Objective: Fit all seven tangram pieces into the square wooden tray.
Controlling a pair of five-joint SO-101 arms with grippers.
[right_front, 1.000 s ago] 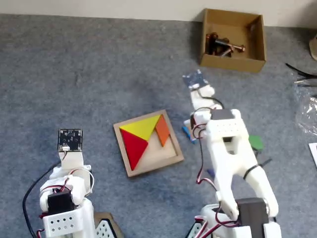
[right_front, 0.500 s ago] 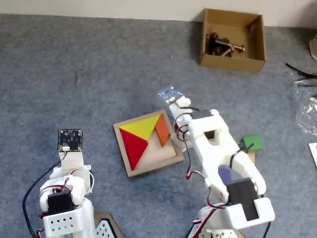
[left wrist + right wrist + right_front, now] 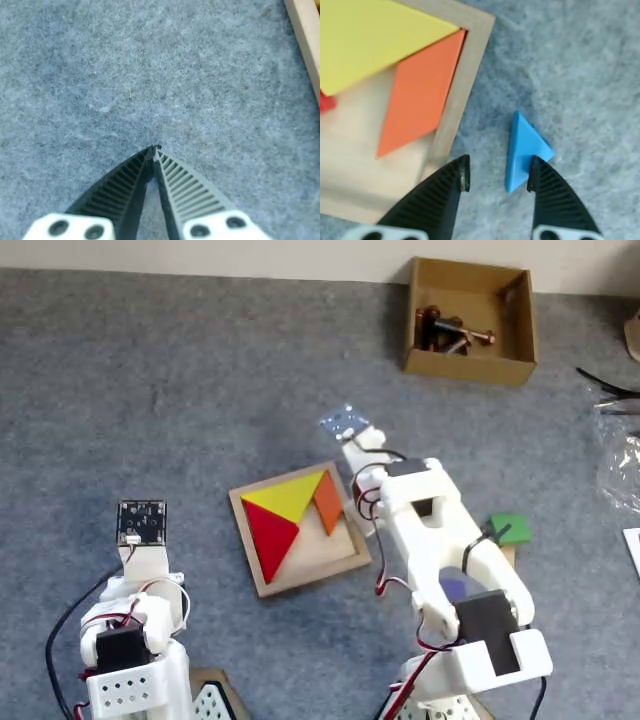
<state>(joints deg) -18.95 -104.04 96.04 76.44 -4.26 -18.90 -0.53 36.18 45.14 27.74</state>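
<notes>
- I see the tray (image 3: pixel 322 552) in the middle of the grey carpet (image 3: pixel 150 370), turned a little.
- Three pieces lie in it. The yellow triangle (image 3: pixel 285 496) is at 12 o'clock, the red triangle (image 3: pixel 270 532) is at 9 o'clock and touches it, and the orange piece (image 3: pixel 329 502) is at 2 o'clock beside the yellow one. From the middle to 5 o'clock the tray floor is bare.
- My right arm (image 3: pixel 430 530) reaches along the tray's 3 o'clock side.
- The right gripper (image 3: pixel 499 174) is open and holds nothing. One fingertip is over the blue triangle (image 3: pixel 524 147), the other just beside the tray's outer rim.
- The blue triangle lies on the carpet near that rim, on the orange piece's side, not touching the tray.
- A green piece (image 3: pixel 508 530) lies at 3 o'clock, well apart from the tray. A purple piece (image 3: pixel 455 588) is at 4 o'clock, partly under the right arm.
- My left arm (image 3: pixel 140 540) stands at 8 o'clock. The left gripper (image 3: pixel 154 150) is closed on nothing above bare carpet.
- A cardboard box (image 3: pixel 470 365) is at 1 o'clock, far from the tray.
</notes>
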